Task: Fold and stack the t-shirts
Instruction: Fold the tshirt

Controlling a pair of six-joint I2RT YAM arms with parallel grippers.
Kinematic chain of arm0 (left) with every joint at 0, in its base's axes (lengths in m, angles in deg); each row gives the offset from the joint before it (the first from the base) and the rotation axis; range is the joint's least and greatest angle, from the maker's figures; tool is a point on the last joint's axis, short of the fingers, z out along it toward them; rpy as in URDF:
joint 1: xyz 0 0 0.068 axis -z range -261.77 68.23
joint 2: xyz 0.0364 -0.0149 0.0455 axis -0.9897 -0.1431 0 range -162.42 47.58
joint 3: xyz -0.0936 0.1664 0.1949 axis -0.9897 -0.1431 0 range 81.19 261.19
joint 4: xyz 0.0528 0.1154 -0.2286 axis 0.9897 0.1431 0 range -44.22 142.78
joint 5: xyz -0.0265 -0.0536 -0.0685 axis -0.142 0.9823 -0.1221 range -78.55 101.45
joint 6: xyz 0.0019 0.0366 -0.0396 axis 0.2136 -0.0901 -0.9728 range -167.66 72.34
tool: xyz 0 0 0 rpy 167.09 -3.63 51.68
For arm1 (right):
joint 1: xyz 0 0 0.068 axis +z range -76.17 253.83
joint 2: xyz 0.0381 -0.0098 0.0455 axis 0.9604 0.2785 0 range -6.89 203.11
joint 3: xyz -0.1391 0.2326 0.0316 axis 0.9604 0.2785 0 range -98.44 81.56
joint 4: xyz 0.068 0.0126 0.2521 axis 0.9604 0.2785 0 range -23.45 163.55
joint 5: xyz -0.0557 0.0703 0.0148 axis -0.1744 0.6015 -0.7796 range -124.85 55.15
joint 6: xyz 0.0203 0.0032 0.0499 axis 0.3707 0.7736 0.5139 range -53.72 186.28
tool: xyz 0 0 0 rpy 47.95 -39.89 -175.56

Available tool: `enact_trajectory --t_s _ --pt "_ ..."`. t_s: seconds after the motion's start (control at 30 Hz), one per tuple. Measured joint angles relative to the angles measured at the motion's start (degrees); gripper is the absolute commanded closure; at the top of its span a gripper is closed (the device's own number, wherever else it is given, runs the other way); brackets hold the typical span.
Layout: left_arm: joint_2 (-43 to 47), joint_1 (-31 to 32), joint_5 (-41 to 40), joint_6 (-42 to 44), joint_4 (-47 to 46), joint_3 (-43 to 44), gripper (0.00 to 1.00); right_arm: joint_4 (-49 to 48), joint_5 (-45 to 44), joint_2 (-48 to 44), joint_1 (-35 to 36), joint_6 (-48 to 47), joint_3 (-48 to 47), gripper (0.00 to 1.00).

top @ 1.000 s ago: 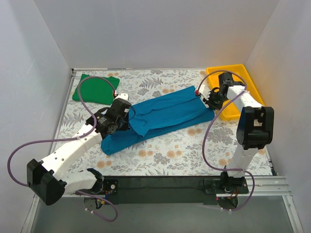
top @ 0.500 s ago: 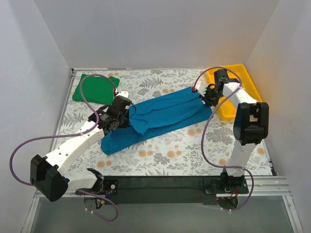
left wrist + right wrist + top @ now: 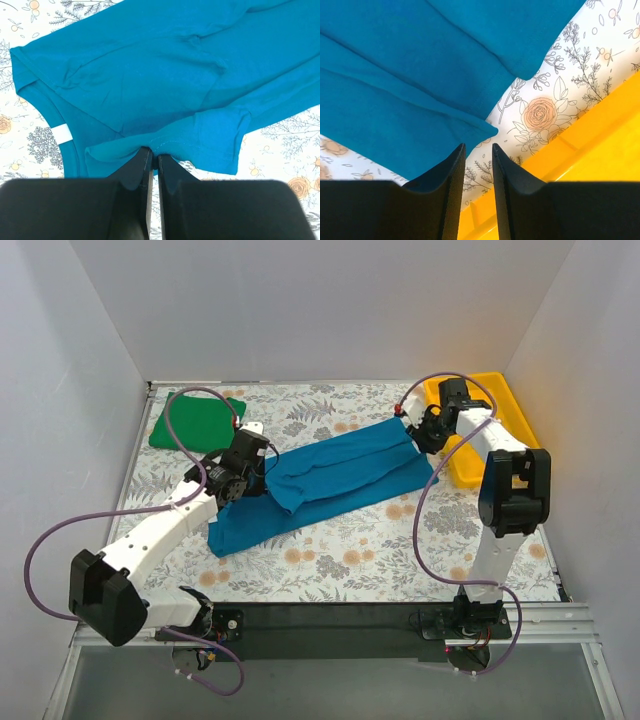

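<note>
A teal-blue t-shirt [image 3: 330, 480] lies stretched across the middle of the flowered table, partly folded lengthwise. My left gripper [image 3: 262, 475] is shut on a hemmed edge of this shirt [image 3: 200, 90] at its left end, and the cloth bunches between the fingertips [image 3: 145, 152]. My right gripper [image 3: 418, 437] hovers at the shirt's right end with its jaws open a little and nothing between them; the shirt's corner [image 3: 480, 131] lies just beyond the tips. A bright green t-shirt [image 3: 197, 421] sits folded at the back left.
A yellow plastic tray [image 3: 500, 430] stands at the back right, right beside my right gripper; its rim [image 3: 570, 150] shows in the right wrist view. White walls close in the table on three sides.
My right gripper has let go of the teal shirt's right end and opened slightly, moving a little toward the back. My left gripper has carried its held edge slightly back.
</note>
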Motion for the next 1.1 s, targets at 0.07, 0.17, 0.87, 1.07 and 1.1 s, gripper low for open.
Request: enact_trajectory --t_s 0.07,0.17,0.87,1.07,1.1 --pt "-0.61 -0.61 0.11 0.17 -0.42 0.17 1.0 -0.37 2.38 -1.53 0.0 1.11 0.79 0.63" --pt "-1.51 -1.66 0.17 0.59 -1.18 0.24 1.0 -0.98 7.41 -6.34 0.0 2.32 4.81 0.63" --pt "-14.03 -5.18 0.98 5.66 -5.03 6.56 1.0 -4.59 27.23 -20.31 -4.22 5.42 25.09 0.61" --pt "-17.99 -5.75 0.94 7.45 -5.44 9.25 1.0 -4.81 28.94 -20.5 -6.08 5.49 25.42 0.61" --pt "-18.6 -5.92 0.94 7.61 -5.6 9.6 1.0 -4.85 29.07 -20.5 -6.14 5.49 25.44 0.61"
